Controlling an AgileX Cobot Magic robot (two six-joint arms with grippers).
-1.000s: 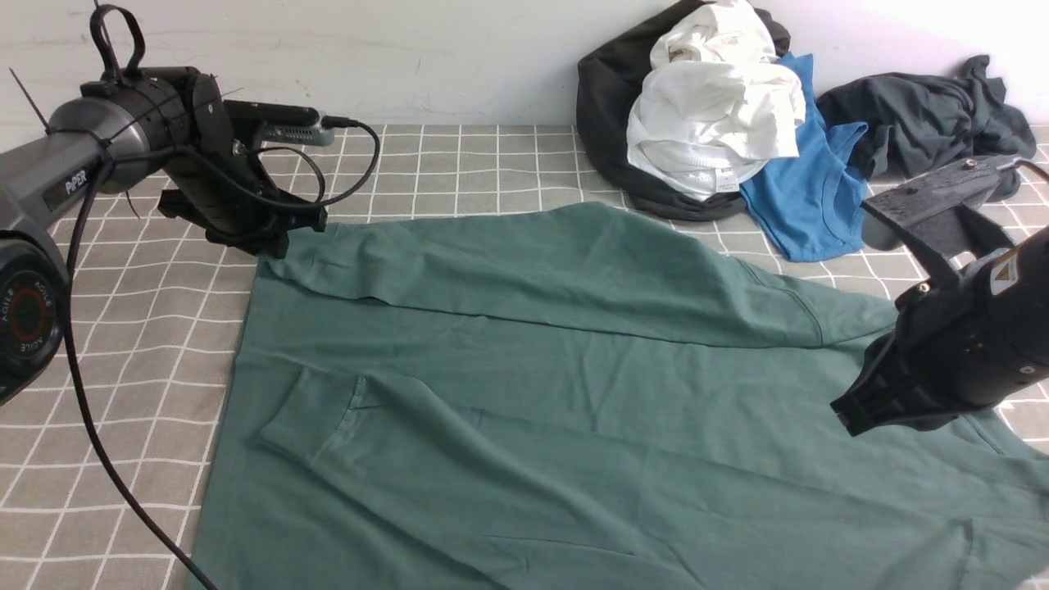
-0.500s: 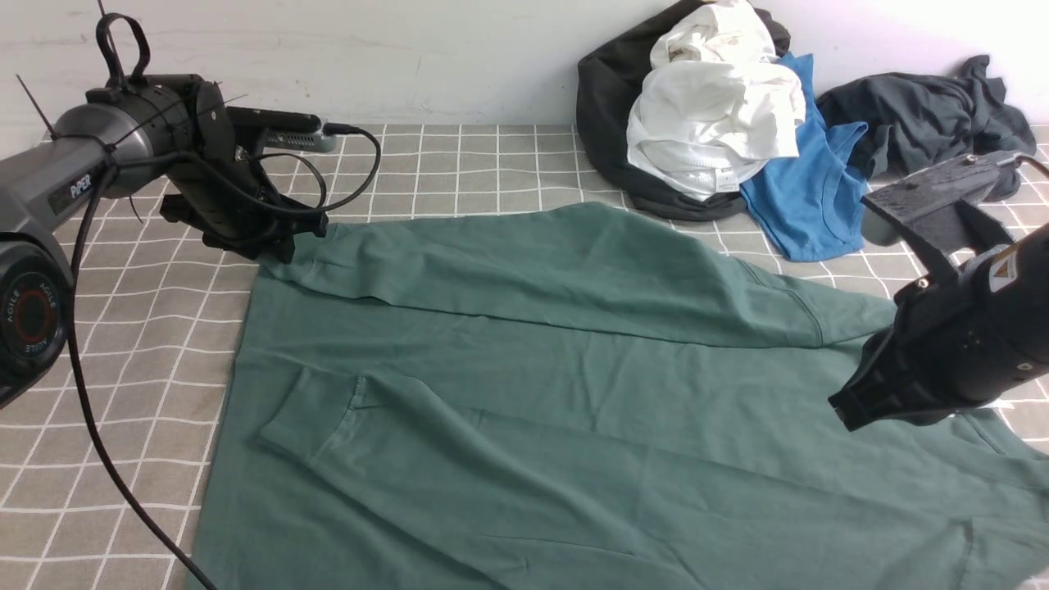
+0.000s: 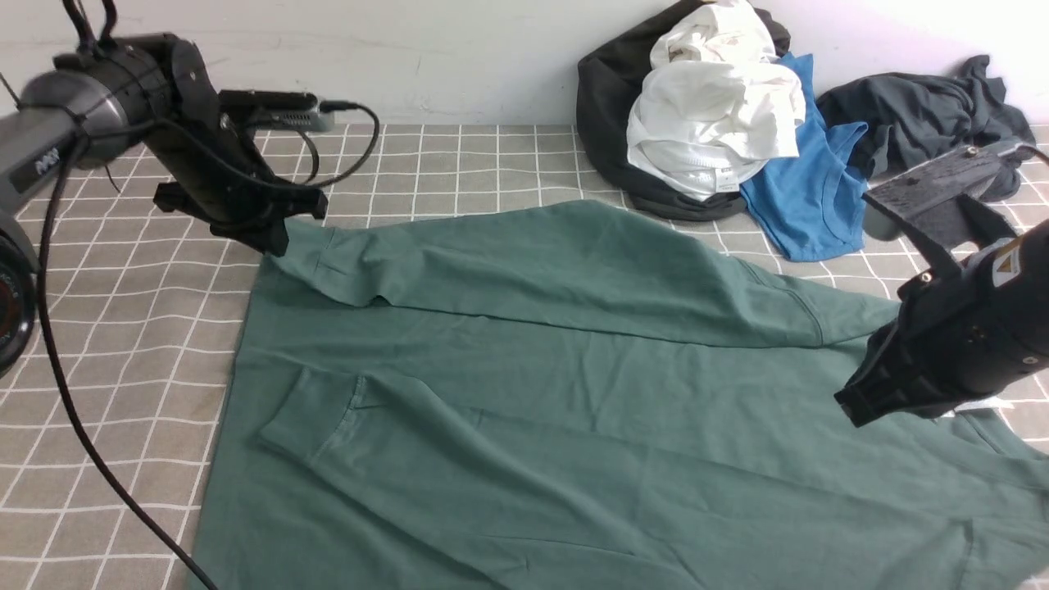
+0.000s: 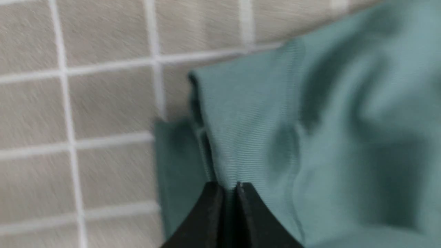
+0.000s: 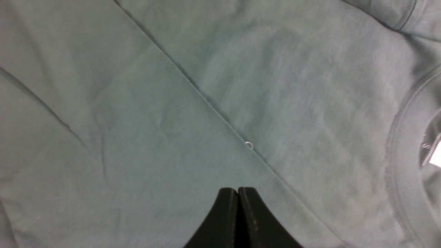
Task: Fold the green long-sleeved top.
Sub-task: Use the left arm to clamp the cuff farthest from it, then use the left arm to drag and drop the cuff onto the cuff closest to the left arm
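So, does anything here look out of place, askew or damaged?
Nothing looks damaged or spilled. Only the heap of crumpled clothes at the far right is untidy. The green long-sleeved top lies spread out, one cuff pinched in the left tool.

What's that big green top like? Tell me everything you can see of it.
The top is dull green, a soft cotton-like knit, spread nearly flat on a checked cloth, with both sleeves folded across its body. It has a round neck with a white label inside. The left fingers pinch its ribbed cuff at the far left.
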